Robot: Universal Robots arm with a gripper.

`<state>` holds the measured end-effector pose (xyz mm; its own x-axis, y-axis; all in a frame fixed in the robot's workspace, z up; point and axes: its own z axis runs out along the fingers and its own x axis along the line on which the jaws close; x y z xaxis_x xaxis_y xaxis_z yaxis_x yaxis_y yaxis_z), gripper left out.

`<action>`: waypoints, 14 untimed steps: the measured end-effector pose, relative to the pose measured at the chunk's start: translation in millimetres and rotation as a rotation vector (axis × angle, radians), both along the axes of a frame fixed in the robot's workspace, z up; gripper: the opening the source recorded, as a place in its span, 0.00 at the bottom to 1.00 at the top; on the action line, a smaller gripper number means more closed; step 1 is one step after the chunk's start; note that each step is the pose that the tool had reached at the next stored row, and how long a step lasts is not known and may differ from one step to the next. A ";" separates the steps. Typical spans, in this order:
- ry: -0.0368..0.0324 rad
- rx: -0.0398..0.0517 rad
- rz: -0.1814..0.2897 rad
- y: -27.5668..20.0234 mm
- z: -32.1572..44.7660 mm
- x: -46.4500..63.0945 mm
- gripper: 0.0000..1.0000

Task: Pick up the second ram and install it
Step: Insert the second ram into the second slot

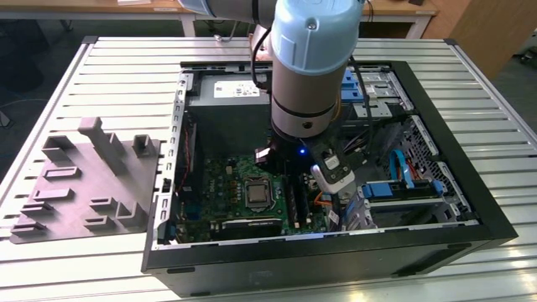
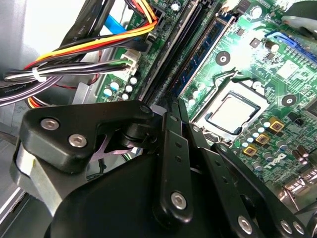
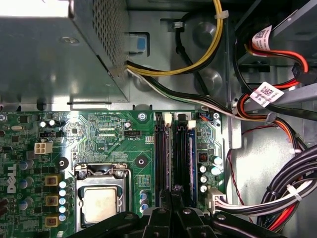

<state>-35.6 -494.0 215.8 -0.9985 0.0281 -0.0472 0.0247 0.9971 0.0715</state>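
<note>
My gripper (image 1: 333, 187) hangs low inside the open computer case, over the green circuit board (image 3: 109, 136). Its black fingers (image 2: 172, 130) lie pressed together, and their tips end right over the long black slot strips (image 3: 162, 158) beside the processor socket (image 3: 100, 203). A thin blue ram (image 2: 207, 45) stands edge-on in one of those strips, close beside the fingertips; its blue edge (image 3: 190, 157) also appears in the first wrist view. I cannot tell whether the fingertips touch it. In the exterior view the arm hides the fingertips and only the far ends of the strips.
The grey power box (image 1: 231, 94) fills the back of the case. Bundled wires (image 3: 277, 198) and blue drive brackets (image 1: 403, 189) crowd the side beyond the slots. A grey moulded tray (image 1: 84, 189) lies on the slatted table at the exterior view's left.
</note>
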 end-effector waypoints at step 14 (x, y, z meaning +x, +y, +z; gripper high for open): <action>0.0000 -0.0003 0.000 0.0 -2.6 0.0 0.12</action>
<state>-35.6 -494.0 213.1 -0.9985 0.0281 -0.0471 0.0247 0.9972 0.0712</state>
